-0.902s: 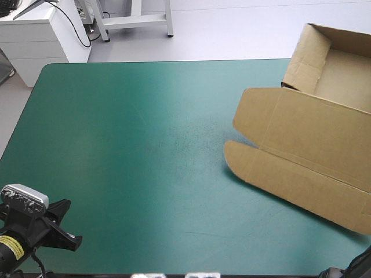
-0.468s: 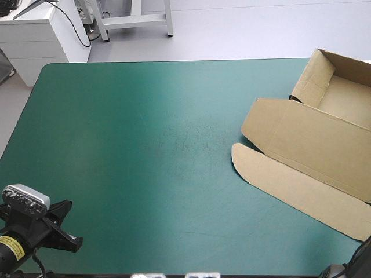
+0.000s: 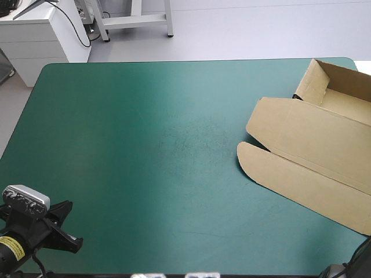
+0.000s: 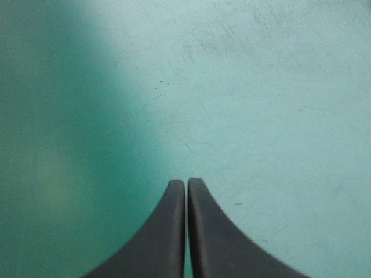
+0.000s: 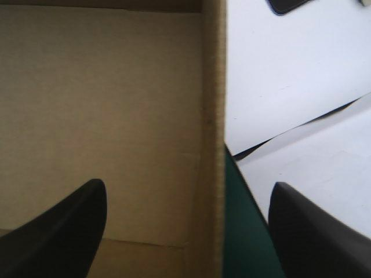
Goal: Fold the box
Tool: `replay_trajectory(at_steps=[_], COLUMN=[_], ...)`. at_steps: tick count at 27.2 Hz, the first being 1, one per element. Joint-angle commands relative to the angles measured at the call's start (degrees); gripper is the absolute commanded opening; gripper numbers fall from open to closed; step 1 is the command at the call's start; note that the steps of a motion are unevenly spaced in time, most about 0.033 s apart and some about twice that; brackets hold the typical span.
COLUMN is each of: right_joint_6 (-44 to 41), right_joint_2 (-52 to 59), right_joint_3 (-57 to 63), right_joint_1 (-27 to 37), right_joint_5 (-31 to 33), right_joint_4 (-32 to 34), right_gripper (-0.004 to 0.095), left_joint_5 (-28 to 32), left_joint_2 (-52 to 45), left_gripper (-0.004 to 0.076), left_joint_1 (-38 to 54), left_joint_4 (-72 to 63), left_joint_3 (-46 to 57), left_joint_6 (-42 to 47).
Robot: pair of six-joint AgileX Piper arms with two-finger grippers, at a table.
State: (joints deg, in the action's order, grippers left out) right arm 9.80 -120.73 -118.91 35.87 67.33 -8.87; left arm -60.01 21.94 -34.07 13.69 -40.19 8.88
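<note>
The brown box [image 3: 307,156] lies at the table's right side as an open tray [image 3: 348,101] with low raised walls. Its lid lies flat toward the table's middle and ends in a rounded flap [image 3: 261,165]. My right gripper [image 5: 188,185] is open and straddles one upright tray wall [image 5: 213,116], with one finger over the tray floor [image 5: 98,104] and the other outside it. In the high view this gripper is all but hidden at the near right corner. My left gripper [image 4: 186,182] is shut over bare teal-green cover near the front left corner [image 3: 66,231], far from the box.
The box reaches past the table's right edge [image 3: 355,61]. Beyond that edge the right wrist view shows a white surface [image 5: 301,87] with a dark object [image 5: 290,6]. Bare teal-green cover [image 3: 145,145] stretches between the left gripper and the box.
The box has sunk from a raised, tilted pose to lie lower on the table and has shifted toward the right edge. The left arm has not moved.
</note>
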Motion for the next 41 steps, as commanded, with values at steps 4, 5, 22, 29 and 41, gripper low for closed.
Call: replay_trajectory(at_steps=[4, 5, 22, 29, 41], right_joint_6=[1.4, 2.5, 10.6, 3.9, 2.6], right_joint_2=[7.8, 9.3, 34.6, 49.8, 92.1], right_joint_3=[-7.2, -7.2, 11.5, 31.2, 74.9], right_joint_1=[0.6, 0.6, -22.0, -38.1, -41.1], right_joint_5=[4.1, 4.1, -1.1, -12.9, -27.0], right_joint_4=[-9.8, -11.4, -12.2, 6.5, 3.6], right_gripper=[0.0441, 0.03, 0.0, 0.0, -0.0002], left_joint_5=[3.2, 3.1, 4.5, 4.7, 9.6], left_joint_2=[0.7, 0.7, 0.7, 0.5, -14.9], left_gripper=[-0.0008, -0.0008, -0.0008, -0.0008, -0.0008], left_joint_1=[-0.3, -0.3, -0.3, -0.3, -0.3], left_joint_4=[0.3, 0.3, 0.2, 1.1, 1.3], left_joint_3=[-1.2, -1.2, -1.1, -1.1, 8.8], left_joint_6=[0.5, 0.5, 0.5, 3.2, 6.4])
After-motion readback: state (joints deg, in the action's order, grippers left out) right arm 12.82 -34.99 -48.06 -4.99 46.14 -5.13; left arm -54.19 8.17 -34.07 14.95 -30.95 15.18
